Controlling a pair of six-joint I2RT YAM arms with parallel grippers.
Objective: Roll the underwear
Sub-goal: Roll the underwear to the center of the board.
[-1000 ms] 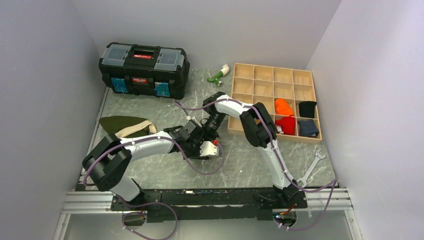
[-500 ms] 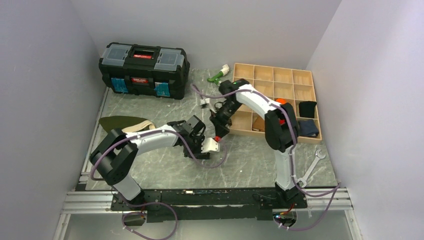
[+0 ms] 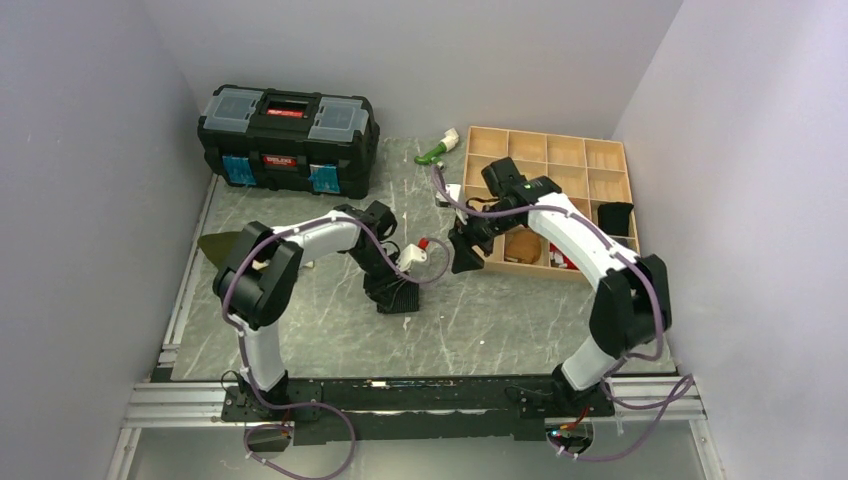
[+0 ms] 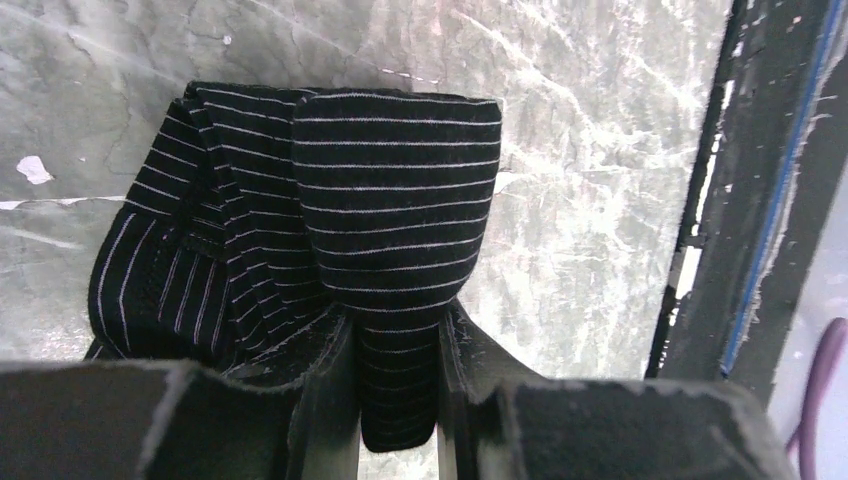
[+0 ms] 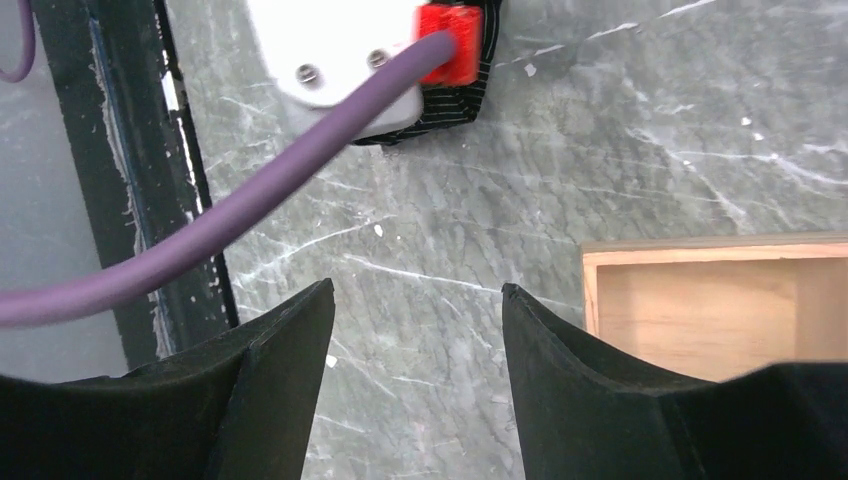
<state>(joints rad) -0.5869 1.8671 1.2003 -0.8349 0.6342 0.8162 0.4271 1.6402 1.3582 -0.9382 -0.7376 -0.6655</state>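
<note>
pale grey walls (image 3: 90, 150) close in a grey-green marbled tabletop (image 3: 480, 330) streaked with white veins. the black toolbox (image 3: 288, 126) sits at the back left. in front of the toolbox and a little to its right, the underwear (image 4: 330, 220) lies bunched on the surface, one striped fold clenched in the left pincer (image 4: 398, 400). further right of the toolbox, the right pincer (image 5: 415, 330) hangs released and empty above bare tabletop.

Bare table (image 3: 500, 330) lies open across the lower right of the frame. The toolbox (image 3: 288, 125) blocks the upper left and the wooden tray (image 3: 566, 151) the upper right. The left arm (image 3: 320, 232) and right arm (image 3: 575, 228) crowd the centre around the underwear (image 3: 398, 297).
</note>
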